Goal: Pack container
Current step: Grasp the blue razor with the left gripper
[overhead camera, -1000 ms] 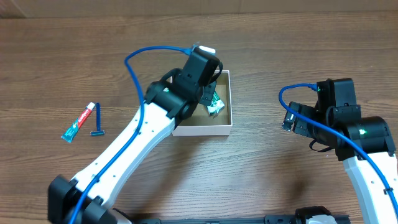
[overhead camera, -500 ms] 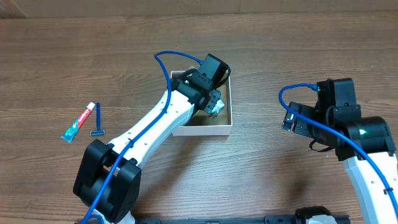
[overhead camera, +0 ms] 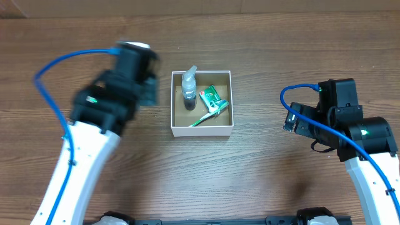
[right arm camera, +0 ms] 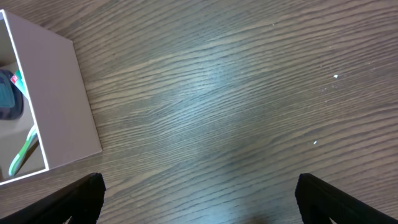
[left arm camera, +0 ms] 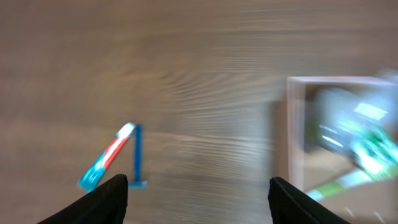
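Overhead — container (overhead camera: 202,130) square, mouth upward

Overhead: fixed high, straight down, whole worktop (overhead camera: 262,181).
Left wrist: nearer, blurred, container (left arm camera: 296,140) at right.
Right wrist: close, downward, container at left.
Shared: container, all views.

Dark brown wood-grain table (overhead camera: 262,181) fills the view, a tan strip (overhead camera: 187,5) bordering its far edge.
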Controlling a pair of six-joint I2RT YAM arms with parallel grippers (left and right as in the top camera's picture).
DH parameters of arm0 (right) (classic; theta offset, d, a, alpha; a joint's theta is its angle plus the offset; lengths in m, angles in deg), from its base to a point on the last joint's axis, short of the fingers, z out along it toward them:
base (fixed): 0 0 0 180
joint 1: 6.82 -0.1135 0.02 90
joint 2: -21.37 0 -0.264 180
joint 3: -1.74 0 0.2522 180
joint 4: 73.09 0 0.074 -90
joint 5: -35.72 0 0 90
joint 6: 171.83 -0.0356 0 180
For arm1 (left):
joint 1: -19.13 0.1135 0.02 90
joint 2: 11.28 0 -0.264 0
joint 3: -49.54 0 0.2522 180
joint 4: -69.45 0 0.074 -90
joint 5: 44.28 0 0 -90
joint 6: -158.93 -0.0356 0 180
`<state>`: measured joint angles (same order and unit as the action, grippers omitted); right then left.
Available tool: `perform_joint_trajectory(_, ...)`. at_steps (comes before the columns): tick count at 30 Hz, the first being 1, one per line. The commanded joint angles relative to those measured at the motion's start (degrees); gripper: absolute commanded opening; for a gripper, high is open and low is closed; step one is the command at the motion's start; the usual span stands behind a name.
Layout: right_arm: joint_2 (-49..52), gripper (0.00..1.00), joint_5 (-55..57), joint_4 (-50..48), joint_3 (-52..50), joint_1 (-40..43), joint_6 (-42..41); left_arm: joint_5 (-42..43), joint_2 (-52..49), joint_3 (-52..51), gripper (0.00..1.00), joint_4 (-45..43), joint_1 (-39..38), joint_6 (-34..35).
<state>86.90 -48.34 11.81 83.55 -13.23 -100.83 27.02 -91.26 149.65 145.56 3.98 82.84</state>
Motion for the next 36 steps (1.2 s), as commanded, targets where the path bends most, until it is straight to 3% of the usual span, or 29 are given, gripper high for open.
perform_joint_trajectory(1,-0.13,1.00,-0.04,-0.28,0.17,0.17,0.42,9.77,-3.43,-6.36,0.73,-2.38,15.10,2.86)
perform_joint_trajectory(6,-0.13,1.00,-0.04,-0.28,0.17,0.17,0.42,12.79,-13.14,-13.25,0.80,-8.20,26.47,2.16)
perform_joint_trajectory(14,-0.13,1.00,-0.04,-0.04,0.17,0.17,0.44,15.85,-29.09,-13.25,0.85,-14.84,26.86,-0.52)
perform_joint_trajectory(26,-0.13,1.00,-0.04,0.13,0.17,0.17,0.46,15.98,-38.25,-13.25,0.85,-18.99,26.82,-2.78)
perform_joint_trajectory(27,-0.13,1.00,-0.02,0.15,0.17,0.17,0.44,16.00,-38.40,-13.25,0.80,-18.86,26.82,-2.78)
perform_joint_trajectory(29,-0.13,1.00,-0.04,0.15,0.17,0.17,0.46,16.00,-38.40,-13.25,0.60,-18.64,26.77,-2.78)
perform_joint_trajectory(32,-0.13,1.00,-0.02,0.15,0.17,0.17,0.46,16.00,-38.40,-13.25,0.47,-18.14,26.77,-2.78)
perform_joint_trajectory(36,-0.13,1.00,-0.04,0.13,0.17,0.17,0.46,16.00,-38.40,-13.25,0.23,-17.90,26.75,-2.78)
